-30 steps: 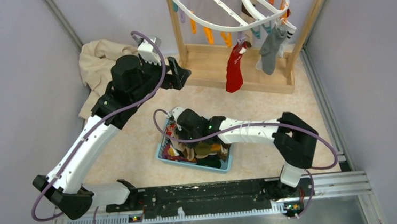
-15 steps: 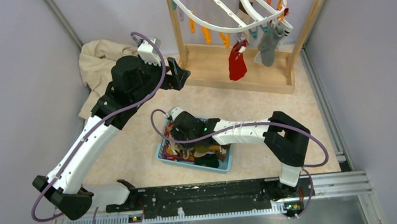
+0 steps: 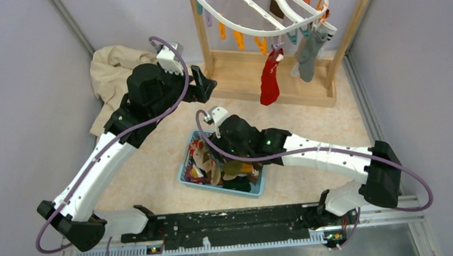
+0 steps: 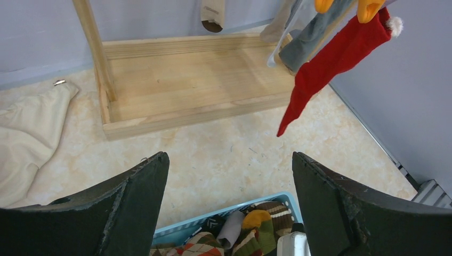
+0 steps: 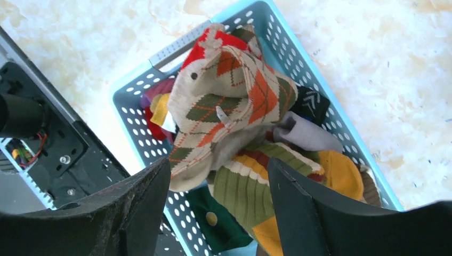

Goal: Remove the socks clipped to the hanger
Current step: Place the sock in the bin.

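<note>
Red sock (image 3: 269, 77) and grey sock (image 3: 308, 54) are seen clipped to the hanger (image 3: 252, 25), beyond the basket (image 5: 128, 106).
Right jaws are held apart and empty directly above the basket's loose socks (image 5: 229, 96); left jaws are held wide open and empty beyond the basket.

hanger (image 3: 242, 29) — white oval ring, tilted, on wooden rack (image 3: 282, 90) | red sock (image 3: 268, 77), grey sock (image 3: 307, 53) — hanging clipped from its rim | loose socks (image 5: 224, 101) heaped in blue basket (image 5: 133, 120)
</note>
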Controlling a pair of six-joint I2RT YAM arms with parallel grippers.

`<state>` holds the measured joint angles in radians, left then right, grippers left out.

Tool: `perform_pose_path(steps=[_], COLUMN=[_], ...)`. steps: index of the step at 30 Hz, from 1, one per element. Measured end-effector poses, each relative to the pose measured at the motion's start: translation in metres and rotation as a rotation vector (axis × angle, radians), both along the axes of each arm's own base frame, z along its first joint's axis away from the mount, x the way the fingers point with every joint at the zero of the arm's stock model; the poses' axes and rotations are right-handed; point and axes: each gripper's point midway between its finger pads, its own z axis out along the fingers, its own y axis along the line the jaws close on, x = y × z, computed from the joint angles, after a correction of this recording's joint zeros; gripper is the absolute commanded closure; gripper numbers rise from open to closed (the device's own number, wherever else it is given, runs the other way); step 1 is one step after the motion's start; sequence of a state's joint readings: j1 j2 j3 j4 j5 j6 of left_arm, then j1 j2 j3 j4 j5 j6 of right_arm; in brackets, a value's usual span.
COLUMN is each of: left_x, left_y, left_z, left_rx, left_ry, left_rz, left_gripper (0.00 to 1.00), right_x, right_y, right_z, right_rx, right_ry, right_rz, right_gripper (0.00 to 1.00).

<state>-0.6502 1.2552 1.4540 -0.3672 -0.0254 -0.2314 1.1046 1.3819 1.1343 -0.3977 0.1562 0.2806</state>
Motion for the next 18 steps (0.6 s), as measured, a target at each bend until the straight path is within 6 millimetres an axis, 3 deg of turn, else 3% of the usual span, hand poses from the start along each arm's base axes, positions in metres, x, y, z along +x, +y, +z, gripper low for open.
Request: perform_pose_path(steps=[3, 6, 12, 18], left_x=[0.000, 0.000, 0.000, 0.000], left_y=[0.000, 0.000, 0.000, -0.002], left_z=[0.000, 0.000, 0.000, -0.001], left_rx=[0.000, 0.000, 0.000, 0.001], left_ry=[0.000, 0.000, 0.000, 0.003], left_rz=[0.000, 0.000, -0.002, -0.009], left_gripper=[0.09, 0.09, 0.08, 0.07], right_x=[0.001, 0.000, -0.010, -0.015], right_y=[-0.006, -0.016, -0.046, -0.054], right_z=[-0.002, -0.017, -0.078, -0.124], right_rx=[-0.019, -0.062, -0.186, -0.241], right_ry=[-0.003, 0.008, 0.072, 0.122], right_rz=[-0.016, -0.040, -0.090, -0.114], right_gripper=[0.40, 0.47, 0.49, 0.46])
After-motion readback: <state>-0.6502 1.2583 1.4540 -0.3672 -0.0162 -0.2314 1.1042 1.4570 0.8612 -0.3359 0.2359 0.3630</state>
